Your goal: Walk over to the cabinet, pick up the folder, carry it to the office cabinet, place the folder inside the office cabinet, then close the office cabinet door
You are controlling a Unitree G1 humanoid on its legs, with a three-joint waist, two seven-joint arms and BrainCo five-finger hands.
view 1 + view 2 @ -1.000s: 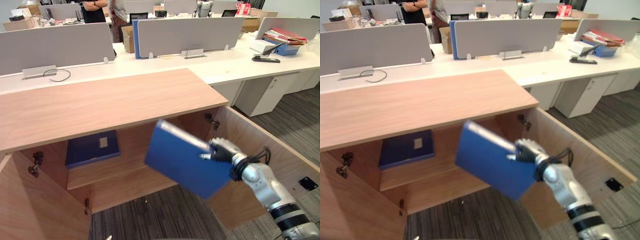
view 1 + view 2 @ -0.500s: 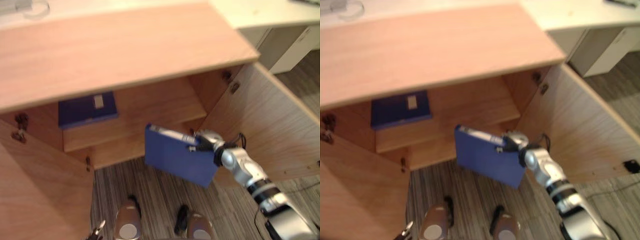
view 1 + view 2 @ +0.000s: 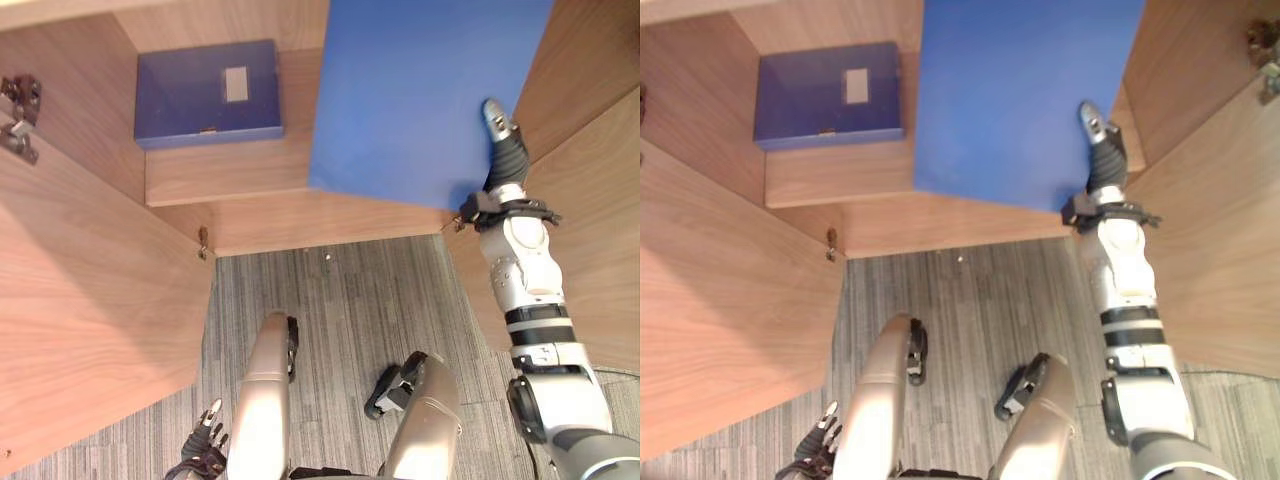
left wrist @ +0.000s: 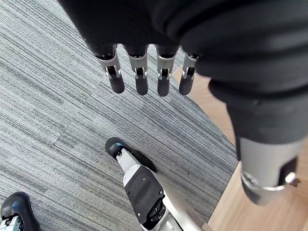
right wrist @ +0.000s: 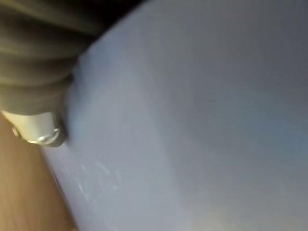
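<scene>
Pinching the blue folder (image 3: 420, 90) at its edge, the right hand (image 3: 505, 158) holds it in the open cabinet (image 3: 250, 180) while the left hand (image 4: 141, 77) hangs loose-fingered.

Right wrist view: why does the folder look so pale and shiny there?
Right wrist view: the folder is seen from very close and light glances off it, leaving a pale sheen. Left eye view: pinched in the right hand, the same folder looks evenly lit, without glare.
</scene>
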